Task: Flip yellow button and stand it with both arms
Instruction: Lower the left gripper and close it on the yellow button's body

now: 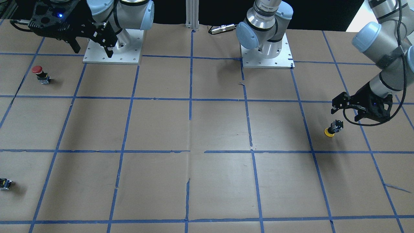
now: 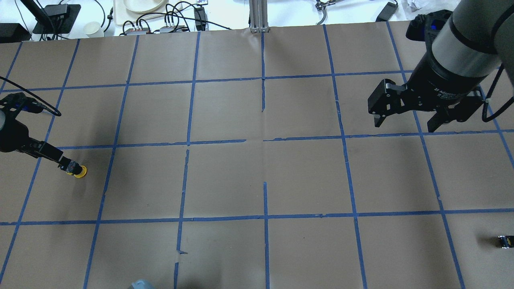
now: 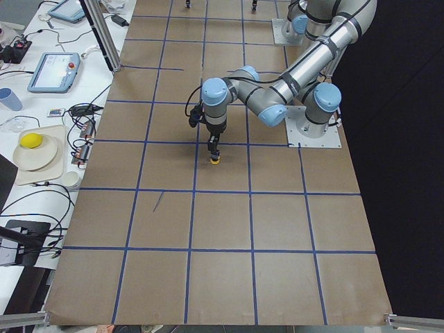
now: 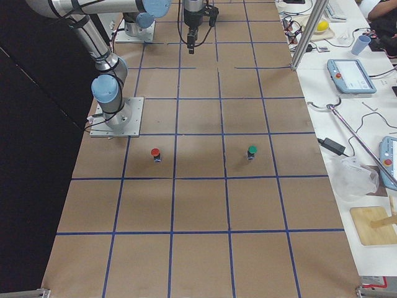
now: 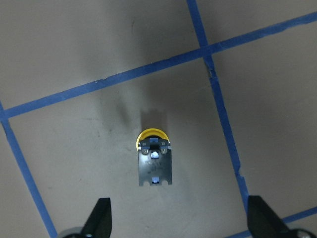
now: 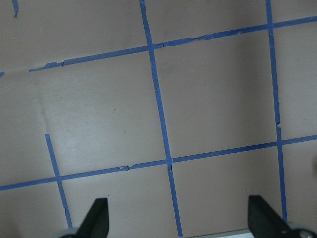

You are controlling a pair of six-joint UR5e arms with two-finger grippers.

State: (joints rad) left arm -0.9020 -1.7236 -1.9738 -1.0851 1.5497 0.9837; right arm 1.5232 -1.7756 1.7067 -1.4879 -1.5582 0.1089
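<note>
The yellow button (image 1: 330, 131) stands upside down on its yellow cap, with the black-and-grey body pointing up. It sits on the brown paper at my left side and also shows in the overhead view (image 2: 79, 171) and the left wrist view (image 5: 154, 161). My left gripper (image 5: 181, 220) hangs well above it, open, with the fingers apart and not touching it (image 1: 339, 111). My right gripper (image 2: 405, 123) is open and empty, raised high over the far right of the table (image 1: 93, 50).
A red-capped button (image 1: 38, 72) stands upright near the right arm's base plate (image 1: 113, 48). A green-capped button (image 4: 251, 151) stands two squares from it. The green one's dark body shows at the overhead view's right edge. Blue tape lines grid the paper.
</note>
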